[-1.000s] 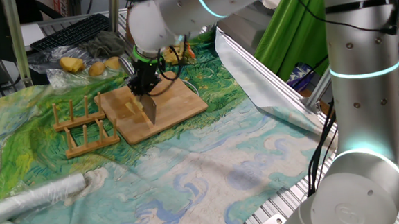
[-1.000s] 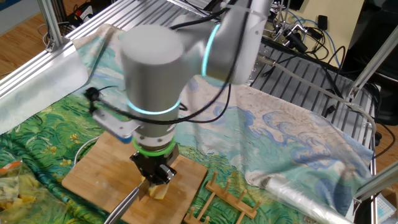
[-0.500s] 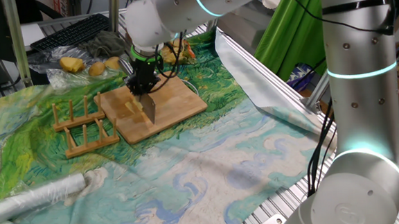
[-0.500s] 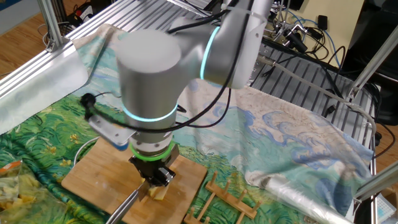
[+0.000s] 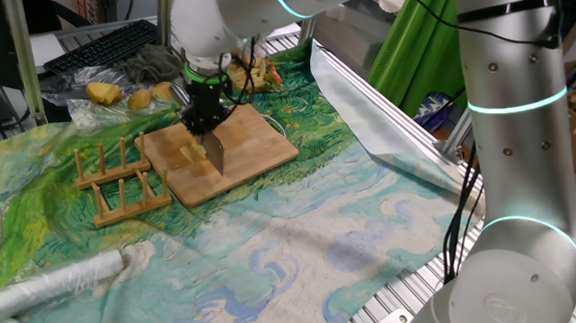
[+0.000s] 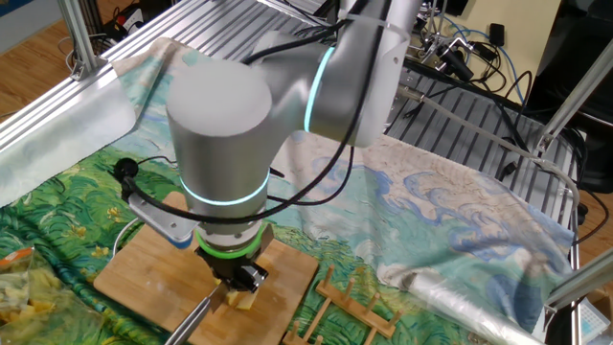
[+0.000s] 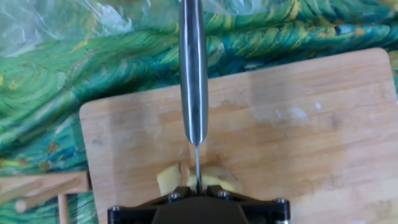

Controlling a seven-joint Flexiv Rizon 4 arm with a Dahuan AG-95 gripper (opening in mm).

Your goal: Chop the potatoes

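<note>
A pale-yellow potato (image 7: 169, 180) lies on the wooden board (image 7: 298, 124), split into two pieces under the knife (image 7: 194, 74). My gripper (image 7: 198, 190) is shut on the knife's handle, and the blade stands nearly upright over the board with its edge down into the potato. In one fixed view the gripper (image 5: 205, 114) stands over the board (image 5: 252, 149), with the blade (image 5: 217, 158) slanting down beside the potato (image 5: 192, 153). In the other fixed view the gripper (image 6: 238, 278) sits right above the potato (image 6: 245, 300), and the knife (image 6: 194, 318) points toward the camera.
A wooden rack (image 5: 119, 182) stands against the board's left side. A plastic bag of whole potatoes (image 5: 124, 93) lies behind it. A foil roll (image 5: 55, 286) lies at the front left. An aluminium frame rail (image 5: 396, 125) runs along the right.
The arm has shifted slightly to the left over the board. The knife stays in the gripper, still down on the potato.
</note>
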